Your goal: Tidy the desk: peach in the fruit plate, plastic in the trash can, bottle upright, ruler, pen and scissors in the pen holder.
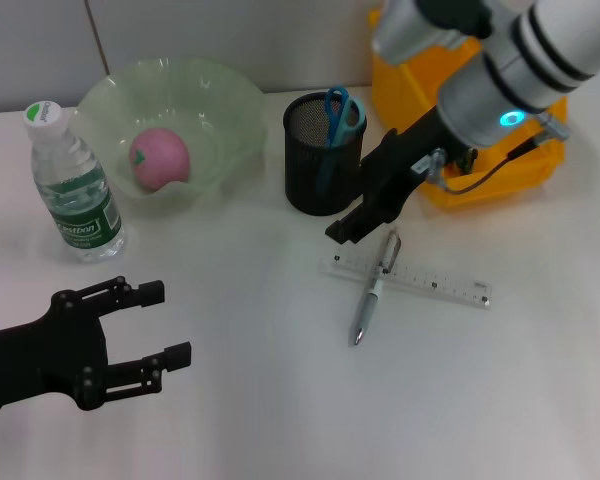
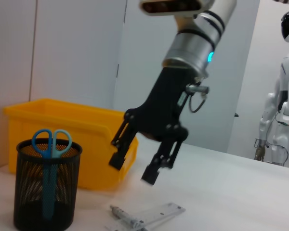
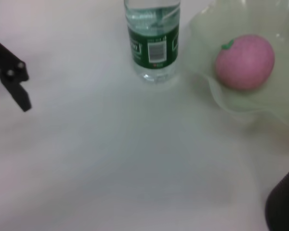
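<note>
Pen (image 1: 372, 292) just below right gripper (image 1: 352, 226) jaws

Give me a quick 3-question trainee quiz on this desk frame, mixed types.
1. True or false: the peach lies in the fruit plate.
2. What already stands in the pen holder? A) pen B) scissors C) ruler
3. Fill in: the pen lies across the ____.

Key:
1. True.
2. B, the scissors.
3. Ruler. The open right gripper hangs just above both; the left gripper waits open, near the bottle.
</note>
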